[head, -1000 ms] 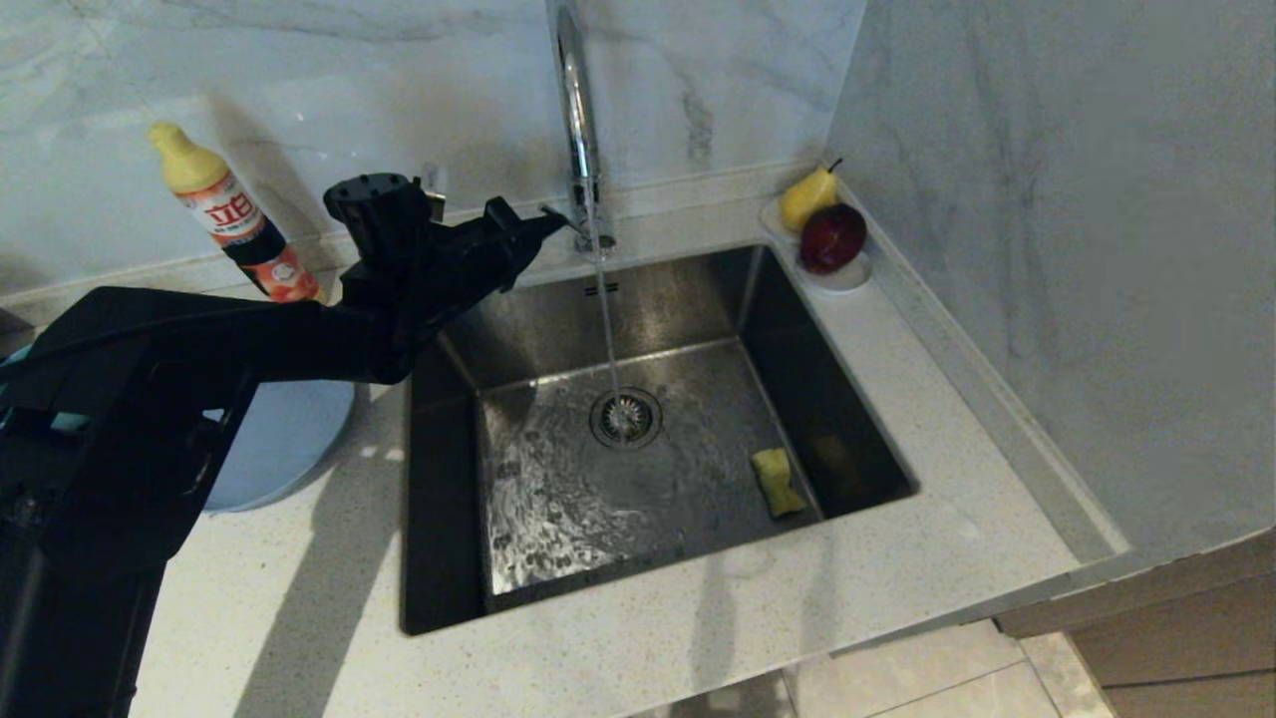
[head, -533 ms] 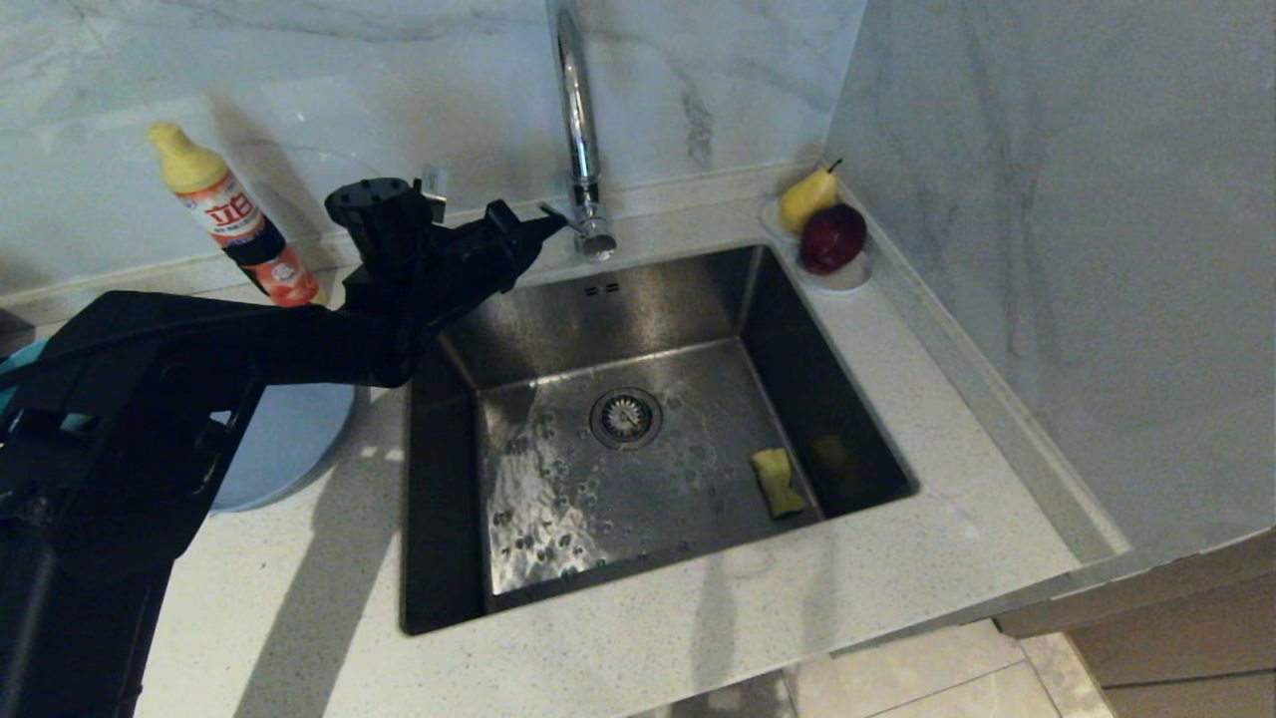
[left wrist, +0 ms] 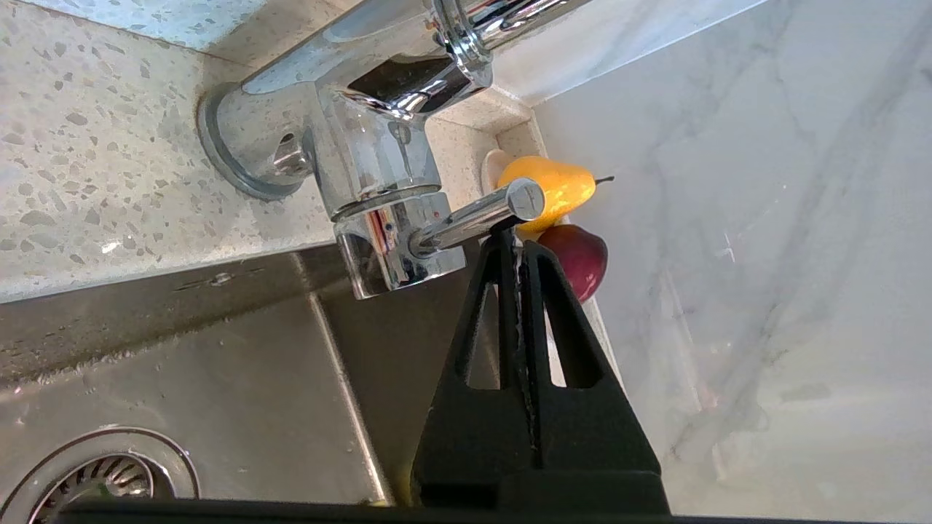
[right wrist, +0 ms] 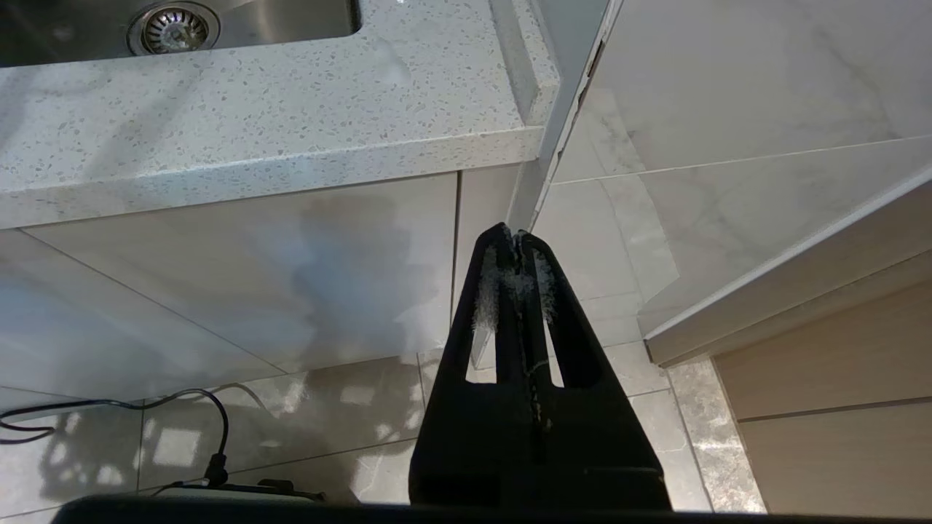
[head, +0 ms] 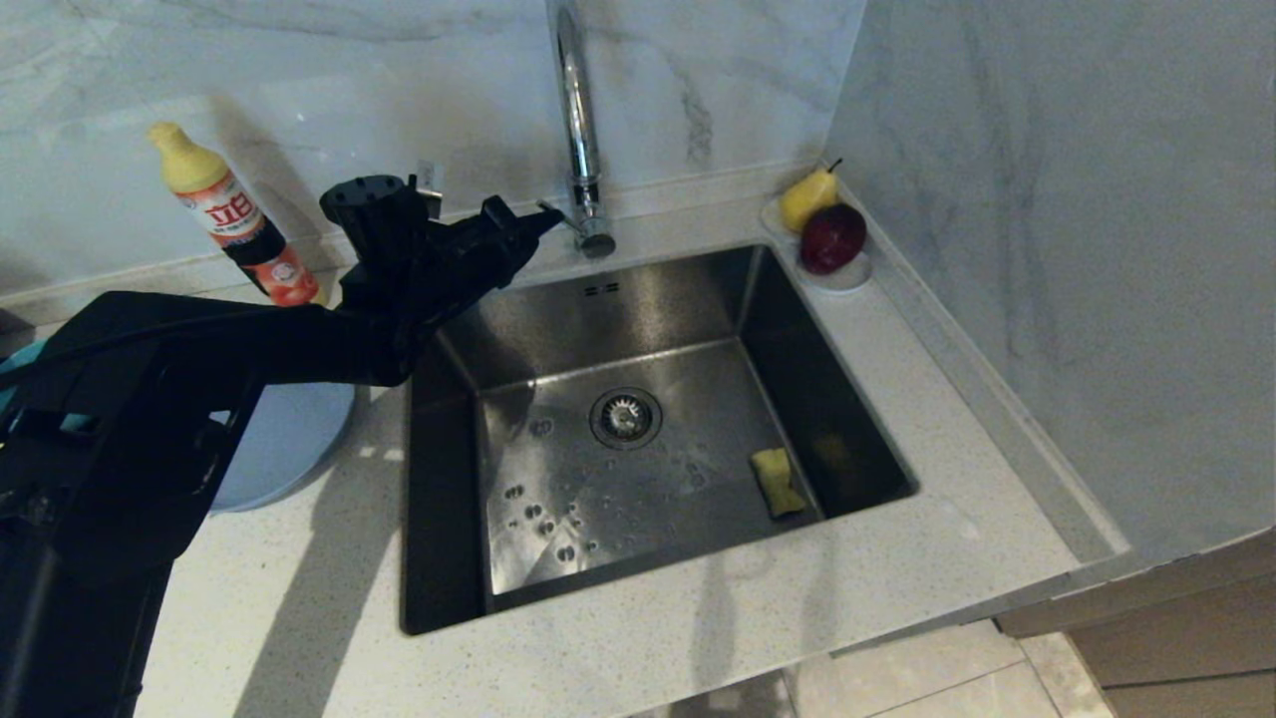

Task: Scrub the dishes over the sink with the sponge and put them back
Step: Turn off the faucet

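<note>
We find the left gripper [left wrist: 515, 236] raised at the far-left corner of the square stainless-steel sink [head: 449, 558], its black jaws pressed fully together and empty, their tips touching the end of the short chrome lever [left wrist: 477, 215] on the tall chrome tap [head: 578, 120]. We judge the closed jaws serve as a blunt pusher for that lever rather than as a grip. No water runs from the spout; scattered droplets lie on the brushed basin floor around the round drain strainer [head: 625, 416].

The small wavy-edged yellow foam sponge [head: 777, 482] lies wet on the basin floor at the near-right, against the right wall, well apart from the gripper. Its scouring face cannot be made out from here.

Of the dishes, only the wide flat grey-blue matte plate [head: 289, 439] shows, lying on the speckled pale stone counter [head: 698, 638] left of the sink, largely hidden by the left arm. The two bowls are not in view.

A yellow-capped detergent bottle with an orange label [head: 231, 214] stands at the far left against the marble wall. A white saucer [head: 847, 274] holding a yellow pear [head: 805, 196] and a dark red fruit [head: 832, 237] sits in the far-right corner, clear of the work.

The right gripper [right wrist: 515, 240] hangs parked higher than the counter, just past its front edge over the tiled floor, jaws closed on nothing.
</note>
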### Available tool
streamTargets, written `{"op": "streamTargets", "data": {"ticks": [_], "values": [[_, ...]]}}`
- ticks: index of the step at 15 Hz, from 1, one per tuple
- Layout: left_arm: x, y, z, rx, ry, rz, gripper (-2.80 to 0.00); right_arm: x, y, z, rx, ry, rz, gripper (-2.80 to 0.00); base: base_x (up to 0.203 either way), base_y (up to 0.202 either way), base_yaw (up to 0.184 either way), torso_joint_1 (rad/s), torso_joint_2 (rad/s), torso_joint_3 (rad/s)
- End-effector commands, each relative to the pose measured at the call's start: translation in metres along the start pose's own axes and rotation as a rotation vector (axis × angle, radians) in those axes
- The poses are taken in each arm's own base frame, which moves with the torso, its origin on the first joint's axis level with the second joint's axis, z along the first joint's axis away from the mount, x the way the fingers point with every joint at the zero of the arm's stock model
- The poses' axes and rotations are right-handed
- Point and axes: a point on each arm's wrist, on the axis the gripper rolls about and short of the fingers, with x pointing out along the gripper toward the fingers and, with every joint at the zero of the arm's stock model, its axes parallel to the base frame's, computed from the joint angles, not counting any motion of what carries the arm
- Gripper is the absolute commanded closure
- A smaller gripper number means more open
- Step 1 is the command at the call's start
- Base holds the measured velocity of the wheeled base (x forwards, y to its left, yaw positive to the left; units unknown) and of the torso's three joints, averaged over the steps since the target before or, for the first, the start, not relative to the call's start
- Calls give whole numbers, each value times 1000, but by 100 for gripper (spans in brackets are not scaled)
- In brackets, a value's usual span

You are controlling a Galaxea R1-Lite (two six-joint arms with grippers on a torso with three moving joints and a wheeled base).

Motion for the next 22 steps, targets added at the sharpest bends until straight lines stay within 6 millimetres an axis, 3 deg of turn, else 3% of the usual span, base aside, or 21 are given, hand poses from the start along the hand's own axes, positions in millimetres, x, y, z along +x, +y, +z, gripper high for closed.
{"op": "streamTargets", "data": {"ticks": [1,4,6,12,15,19,22], "values": [[-2,-1,4,1,-6,-4,0,0,0,0,0,-2,1,0,0,0,0,0,0,0],[-8,-9,4,-13,8,6,0,0,0,0,0,-2,1,0,0,0,0,0,0,0],[-22,-25,4,-22,27,14,0,0,0,0,0,-2,0,0,0,0,0,0,0,0],[-91,-123,17,7,57,-75,0,0,0,0,0,-2,1,0,0,0,0,0,0,0],[-137,-154,10,123,78,-48,0,0,0,0,0,-2,1,0,0,0,0,0,0,0],[-184,-167,-1,452,18,257,0,0,0,0,0,-2,1,0,0,0,0,0,0,0],[-221,-189,-3,549,-82,417,0,0,0,0,0,-2,1,0,0,0,0,0,0,0]]}}
